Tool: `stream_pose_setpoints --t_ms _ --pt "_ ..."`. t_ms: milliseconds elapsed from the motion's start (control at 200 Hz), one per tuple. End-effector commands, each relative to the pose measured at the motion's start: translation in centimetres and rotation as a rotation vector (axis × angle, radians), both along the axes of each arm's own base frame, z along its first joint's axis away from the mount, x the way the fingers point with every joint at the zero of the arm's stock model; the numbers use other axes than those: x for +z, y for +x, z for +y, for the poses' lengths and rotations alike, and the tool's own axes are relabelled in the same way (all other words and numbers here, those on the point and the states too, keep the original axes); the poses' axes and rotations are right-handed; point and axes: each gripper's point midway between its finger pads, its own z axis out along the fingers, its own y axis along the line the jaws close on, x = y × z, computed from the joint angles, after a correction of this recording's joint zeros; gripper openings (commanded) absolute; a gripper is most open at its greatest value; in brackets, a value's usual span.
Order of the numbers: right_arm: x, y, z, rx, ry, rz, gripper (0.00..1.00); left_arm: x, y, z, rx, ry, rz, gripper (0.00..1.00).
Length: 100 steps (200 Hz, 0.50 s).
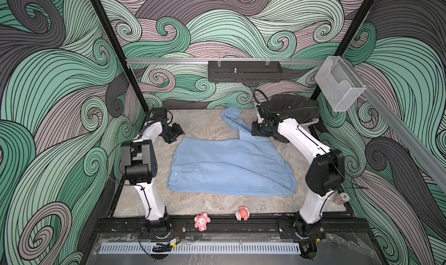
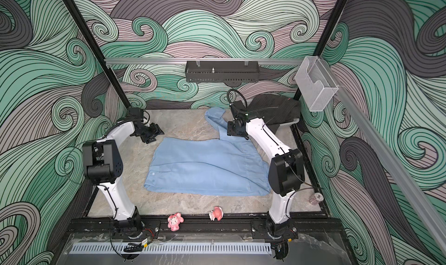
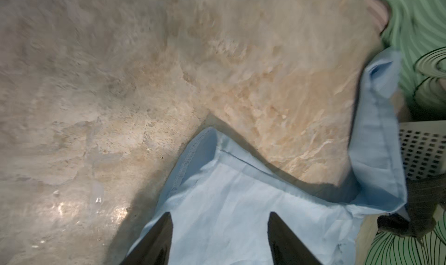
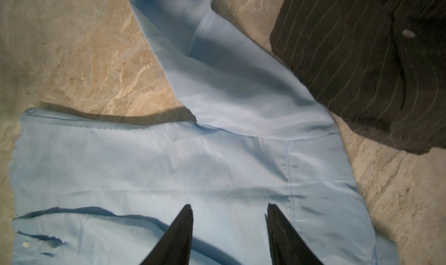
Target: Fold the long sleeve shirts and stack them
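In both top views a light blue shirt (image 1: pixel 229 169) is spread flat on the stone-patterned table (image 1: pixel 205 204), one sleeve (image 1: pixel 231 118) trailing toward the back. A dark striped shirt (image 1: pixel 295 109) is heaped at the far right corner, partly hidden by the right arm (image 1: pixel 301 136). Two pink toys (image 1: pixel 202 221) are set at the front edge, and a black tray (image 1: pixel 243 74) and a whitish-grey mesh box (image 1: pixel 339 87) are hung on the rail (image 1: pixel 169 60). The walls (image 1: pixel 60 107) are covered in green and grey swirls

From the left wrist, the left gripper (image 3: pixel 219 239) is shown with jaws apart over blue cloth, nothing between them, and a white perforated basket (image 3: pixel 422 155) is seen beyond

From the right wrist, the right gripper (image 4: pixel 229 234) is likewise seen parted and empty, with the sleeve just beside the dark striped shirt
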Motion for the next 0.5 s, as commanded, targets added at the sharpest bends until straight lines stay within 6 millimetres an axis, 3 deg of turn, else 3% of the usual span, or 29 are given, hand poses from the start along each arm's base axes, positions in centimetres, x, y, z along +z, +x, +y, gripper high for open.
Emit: stream_pose_setpoints --t_ms 0,205,495 --pt "-0.1 2.2 -0.4 0.037 -0.097 -0.019 0.55 -0.4 0.1 -1.1 -0.100 -0.011 0.077 0.65" --pt "-3.6 6.8 2.5 0.116 -0.135 0.033 0.66 -2.8 0.5 -1.8 -0.162 -0.032 0.161 0.57" --pt "-7.9 12.0 7.3 0.218 -0.133 -0.035 0.69 -4.1 -0.2 -2.7 -0.216 -0.083 0.218 0.26"
